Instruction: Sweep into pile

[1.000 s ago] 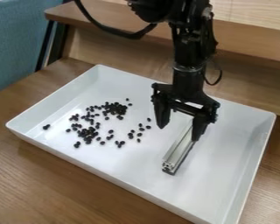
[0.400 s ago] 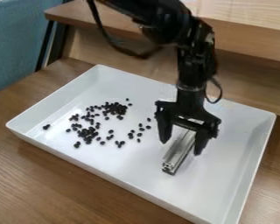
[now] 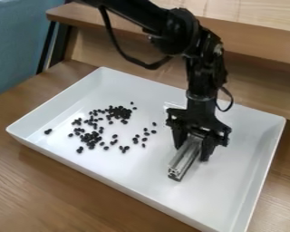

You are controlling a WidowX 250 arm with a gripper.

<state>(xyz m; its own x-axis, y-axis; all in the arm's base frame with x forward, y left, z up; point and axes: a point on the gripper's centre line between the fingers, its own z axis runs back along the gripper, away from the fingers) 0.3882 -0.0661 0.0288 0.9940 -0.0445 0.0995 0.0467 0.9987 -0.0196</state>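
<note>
The black gripper [image 3: 193, 151] is low in the right half of the white tray [image 3: 232, 190], with its fingers closed on the two long sides of a silver metal bar [image 3: 183, 161]. The bar lies on the tray floor, its near end pointing towards the front edge and its far part hidden under the gripper. To the left, small black beans [image 3: 118, 113] are scattered over the tray, densest in a cluster towards the back. One bean pair [image 3: 48, 131] lies apart near the left wall.
Raised walls surround the tray on the brown wooden table [image 3: 56, 190]. Behind it runs a wooden ledge [image 3: 262, 43], and a blue-grey surface [image 3: 20, 45] stands at the upper left.
The gripper has come down and slightly towards the front around the bar, and its fingers have drawn together on it. The bar and beans have stayed in place.
</note>
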